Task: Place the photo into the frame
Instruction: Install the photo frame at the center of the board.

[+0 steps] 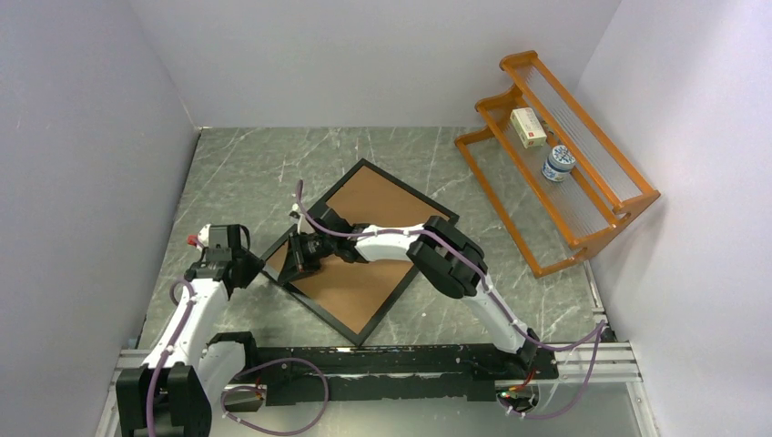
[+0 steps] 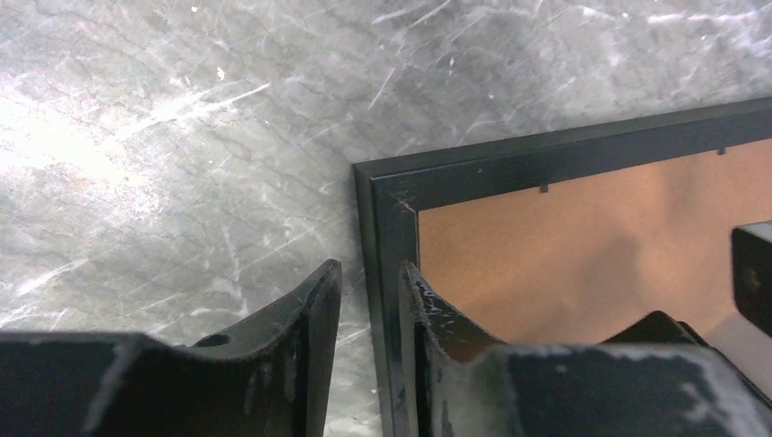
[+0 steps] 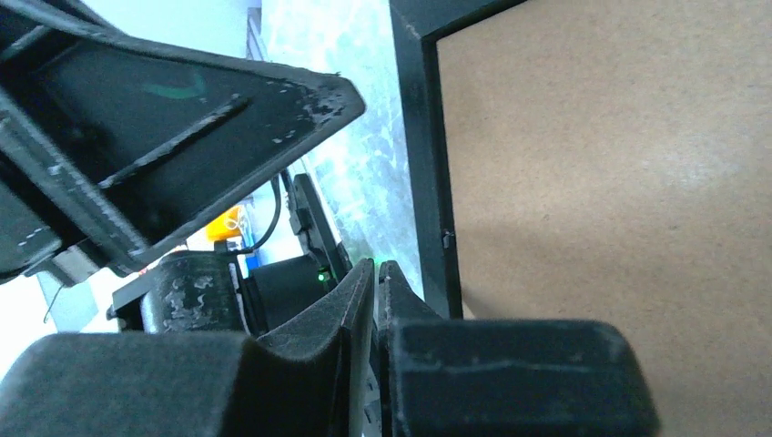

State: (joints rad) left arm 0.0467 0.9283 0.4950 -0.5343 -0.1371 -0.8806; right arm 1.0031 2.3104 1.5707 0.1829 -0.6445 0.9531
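Black thin-edged rectangular frame (image 1: 378,196) lies brown board up, set diamond-wise mid-table on the grey marbled table (image 1: 237,173). Left gripper (image 2: 369,273) at the frame's 9 o'clock corner, fingers closed narrowly astride the black rail. Right gripper (image 3: 375,269) crowds the same corner, fingertips nearly touching; anything pinched there, cannot tell. Orange wooden rack (image 1: 523,64) at 2 o'clock, well apart, carrying a white box (image 1: 528,127) and a blue-white jar (image 1: 558,164).
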